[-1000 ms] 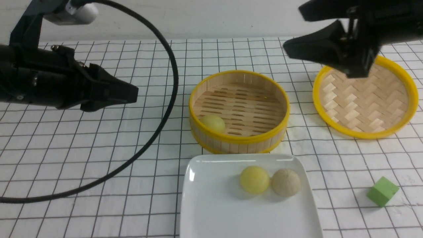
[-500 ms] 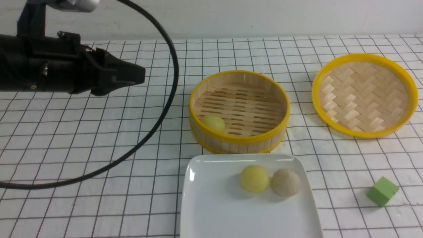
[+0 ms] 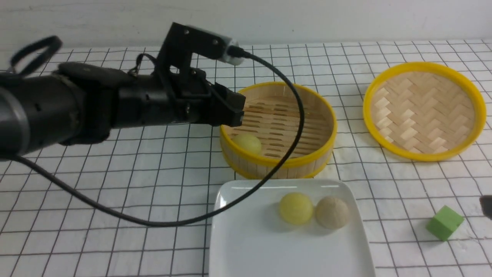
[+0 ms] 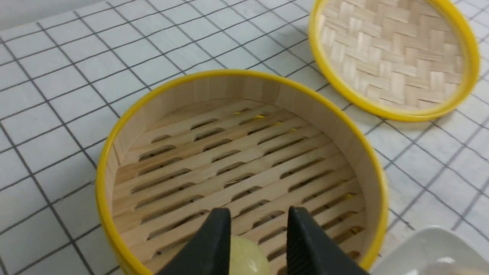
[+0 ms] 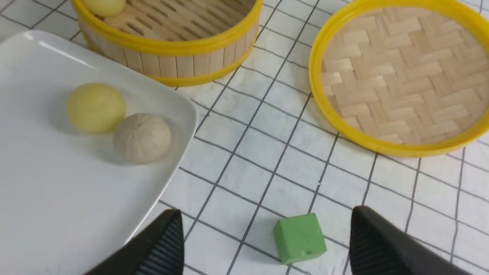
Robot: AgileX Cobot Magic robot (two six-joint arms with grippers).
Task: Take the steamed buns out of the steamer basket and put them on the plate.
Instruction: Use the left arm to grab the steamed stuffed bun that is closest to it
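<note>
The left gripper [image 3: 235, 111] hangs over the left rim of the steamer basket [image 3: 278, 163], jaws parted and holding nothing. In the left wrist view its two fingers frame a smooth yellow bun [image 4: 244, 259] on the slatted floor below, which suggests it is lined up to come down on that bun. The bun sits low against the near-left wall of the basket, so the upright wall is the likeliest thing to crowd a finger during the descent.

The arm's black cable [image 3: 296, 127] loops over the basket and trails down across the far-left corner of the white square plate [image 3: 253, 238]; it could drag there during the carry.

The plate lies just near of the basket. On it a second yellow bun [image 3: 296, 208] and a pleated bun [image 3: 332, 212] sit touching, toward its right half, leaving the left half bare for a third.

The right gripper [image 5: 265, 214] is moving at the near right with its jaws spread wide and empty, over the checked cloth [image 3: 96, 173] by the green cube [image 3: 444, 222]. The woven lid [image 3: 424, 111] lies at the far right, well clear.
</note>
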